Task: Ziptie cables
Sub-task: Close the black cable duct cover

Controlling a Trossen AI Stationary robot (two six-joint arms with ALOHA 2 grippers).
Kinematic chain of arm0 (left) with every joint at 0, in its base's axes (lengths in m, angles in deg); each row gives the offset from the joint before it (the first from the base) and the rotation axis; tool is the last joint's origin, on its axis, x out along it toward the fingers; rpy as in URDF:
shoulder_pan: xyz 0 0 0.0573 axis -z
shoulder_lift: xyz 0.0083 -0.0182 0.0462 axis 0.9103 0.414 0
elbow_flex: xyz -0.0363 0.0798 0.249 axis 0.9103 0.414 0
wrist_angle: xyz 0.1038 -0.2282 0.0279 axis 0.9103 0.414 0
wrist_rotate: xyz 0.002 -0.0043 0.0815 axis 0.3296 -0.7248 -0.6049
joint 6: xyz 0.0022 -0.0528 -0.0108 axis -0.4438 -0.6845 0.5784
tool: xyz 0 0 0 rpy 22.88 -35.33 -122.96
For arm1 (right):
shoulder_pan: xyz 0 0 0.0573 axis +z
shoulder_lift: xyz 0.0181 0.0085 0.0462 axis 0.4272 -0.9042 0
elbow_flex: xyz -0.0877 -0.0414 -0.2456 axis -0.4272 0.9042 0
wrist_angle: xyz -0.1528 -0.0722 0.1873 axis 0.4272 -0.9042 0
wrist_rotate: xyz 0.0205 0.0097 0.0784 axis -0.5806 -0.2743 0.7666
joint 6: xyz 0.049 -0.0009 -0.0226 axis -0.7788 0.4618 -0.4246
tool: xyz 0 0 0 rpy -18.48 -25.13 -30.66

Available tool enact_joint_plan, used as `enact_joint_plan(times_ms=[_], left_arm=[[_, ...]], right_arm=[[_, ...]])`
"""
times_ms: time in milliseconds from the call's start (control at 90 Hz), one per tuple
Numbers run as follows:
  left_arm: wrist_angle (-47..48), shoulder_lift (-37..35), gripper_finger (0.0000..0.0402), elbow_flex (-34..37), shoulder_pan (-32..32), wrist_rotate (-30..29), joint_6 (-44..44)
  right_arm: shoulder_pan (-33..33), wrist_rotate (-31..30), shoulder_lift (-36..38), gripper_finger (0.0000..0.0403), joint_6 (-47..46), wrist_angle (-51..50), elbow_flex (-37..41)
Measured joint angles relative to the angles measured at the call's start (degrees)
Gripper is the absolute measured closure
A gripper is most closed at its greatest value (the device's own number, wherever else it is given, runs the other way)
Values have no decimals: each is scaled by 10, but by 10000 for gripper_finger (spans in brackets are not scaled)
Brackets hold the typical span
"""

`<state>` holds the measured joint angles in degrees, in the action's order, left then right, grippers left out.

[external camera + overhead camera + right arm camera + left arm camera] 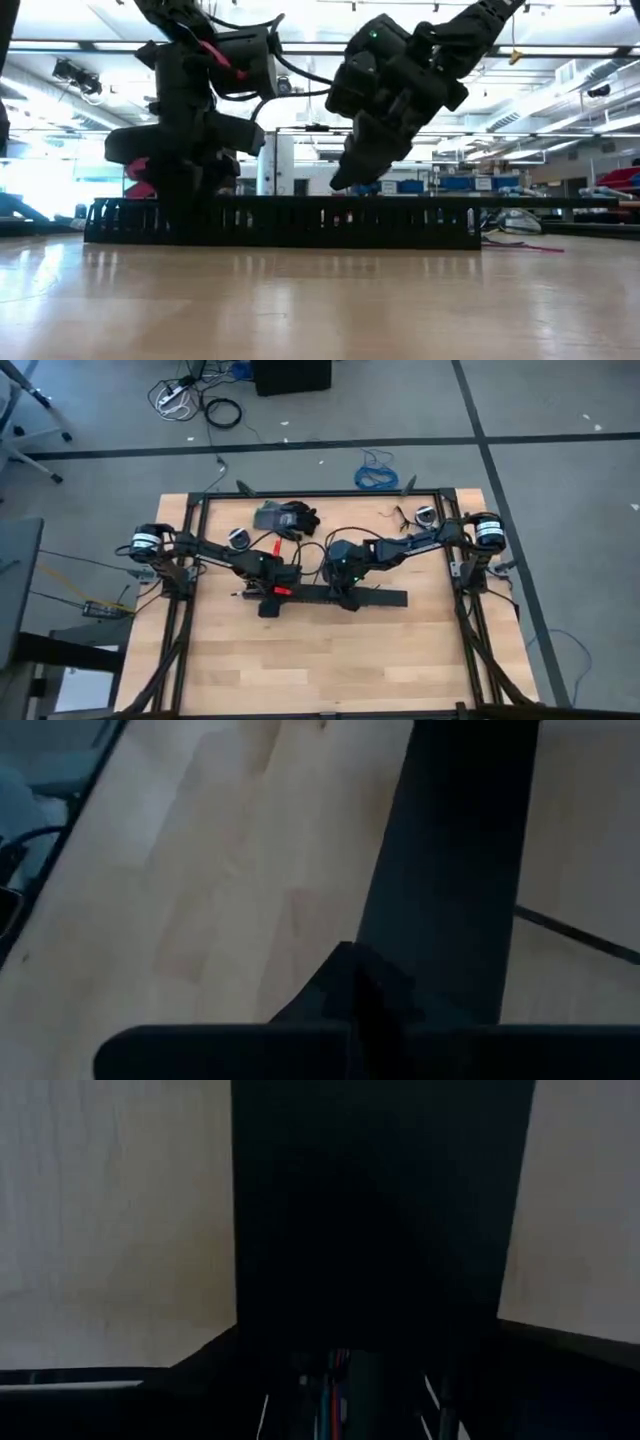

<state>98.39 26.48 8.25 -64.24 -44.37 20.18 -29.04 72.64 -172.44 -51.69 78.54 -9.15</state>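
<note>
I see the cables (335, 1385) in the left wrist view, as thin coloured strands low down between dark parts; I cannot tell exactly where they lie, beyond being at the long black slotted strip (330, 597) that runs left to right across the middle of the table (330, 660). In the low view, a thin purple-red strand (525, 245) lies on the table just right of the strip's right end.

The left claw (268, 595) is down on the left part of the strip. In the low view it (180, 195) stands directly at the strip's top edge, with red parts showing beside it. I cannot tell whether its fingers are spread or pressed together.

The right claw (345, 592) is over the middle of the strip, close beside the left one. In the low view its tip (345, 180) hangs just above the strip's top edge, tilted down to the left. I cannot tell its finger state either. The right wrist view shows a dark bar over the table.

Outward: black gloves (288, 517) lie at the far side of the table, left of centre. A blue coiled cable (378, 473) lies on the floor beyond the far edge.
</note>
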Motion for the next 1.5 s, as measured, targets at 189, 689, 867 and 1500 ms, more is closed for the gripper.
enact_joint_plan(times_ms=[189,689,867,1500], left_arm=[[-10,0,168,0,0,2,2],[-11,0,167,1,0,4,5],[-11,1,160,-1,0,2,6],[106,0,103,1,0,-1,12]], right_arm=[[0,-20,0,403,7,22,0],[-7,23,-82,403,-7,142,-3],[-6,22,-79,403,-8,134,-3],[-5,30,-79,403,-14,109,-3]])
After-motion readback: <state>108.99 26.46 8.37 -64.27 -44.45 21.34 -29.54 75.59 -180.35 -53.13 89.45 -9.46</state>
